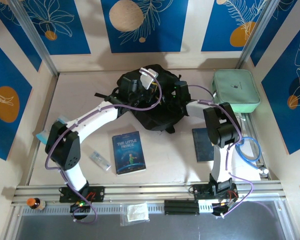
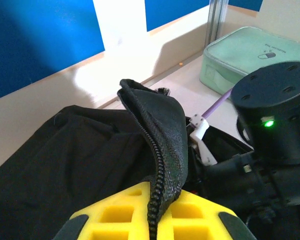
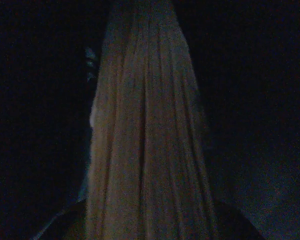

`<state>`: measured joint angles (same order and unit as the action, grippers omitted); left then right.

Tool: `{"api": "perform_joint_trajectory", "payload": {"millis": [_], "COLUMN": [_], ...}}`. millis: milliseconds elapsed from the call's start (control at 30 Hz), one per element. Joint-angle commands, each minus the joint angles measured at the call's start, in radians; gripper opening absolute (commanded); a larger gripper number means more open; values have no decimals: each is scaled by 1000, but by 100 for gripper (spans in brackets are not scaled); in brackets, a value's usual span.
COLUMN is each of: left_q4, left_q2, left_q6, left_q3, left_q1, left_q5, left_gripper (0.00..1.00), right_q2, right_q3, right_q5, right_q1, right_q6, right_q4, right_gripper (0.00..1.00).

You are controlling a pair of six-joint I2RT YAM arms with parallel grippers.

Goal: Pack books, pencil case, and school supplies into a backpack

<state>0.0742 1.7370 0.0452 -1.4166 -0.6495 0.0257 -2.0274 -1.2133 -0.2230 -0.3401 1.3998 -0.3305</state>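
A black soft fabric backpack lies mid-surface by the far edge, with a mint-green zip case in the far right corner. Near the near edge, left of centre, lies a thin dark-blue "Little Prince" book, with a small narrow clear plastic box just left of it. A plain thin dark-blue book lies toward the right edge, and a light-blue see-through packet at the left edge.

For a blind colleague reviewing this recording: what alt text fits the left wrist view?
The left claw pinches the zippered edge of the black backpack between its yellow fingers, holding it up. A mint-green case sits behind, upper right.
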Motion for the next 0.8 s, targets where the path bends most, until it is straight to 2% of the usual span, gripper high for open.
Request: {"api": "perform_joint_trajectory", "payload": {"millis": [0, 100, 267, 333, 400, 500, 633, 767], "left_q4": [84, 78, 79, 81, 82, 86, 87, 74], "left_q2": [10, 18, 24, 24, 26, 30, 32, 36], "left_q6": [-27, -22, -18, -18, -19, -24, -32, -28], "left_q3": [-54, -52, -35, -29, -24, -19, -19, -24], "left_q1": [-1, 2, 4, 4, 5, 4, 4, 5], "left_q5": [10, 4, 0, 6, 11, 8, 8, -5], "left_gripper": [0, 0, 0, 0, 0, 0, 0, 0], "right_q2": [-31, 1, 110, 139, 147, 133, 64, 3], "right_q3": [-33, -9, 60, 95, 116, 94, 13, -63], "right_q5": [50, 30, 39, 76, 82, 89, 63, 28], "right_q1": [-7, -5, -6, -12, -16, -25, -25, -24], "right_q6": [34, 24, -21, -37, -35, -29, -30, -45], "right_q4": [-12, 18, 161, 208, 217, 251, 255, 237], "right_gripper": [17, 39, 45, 44, 38, 24, 10, 10]}}
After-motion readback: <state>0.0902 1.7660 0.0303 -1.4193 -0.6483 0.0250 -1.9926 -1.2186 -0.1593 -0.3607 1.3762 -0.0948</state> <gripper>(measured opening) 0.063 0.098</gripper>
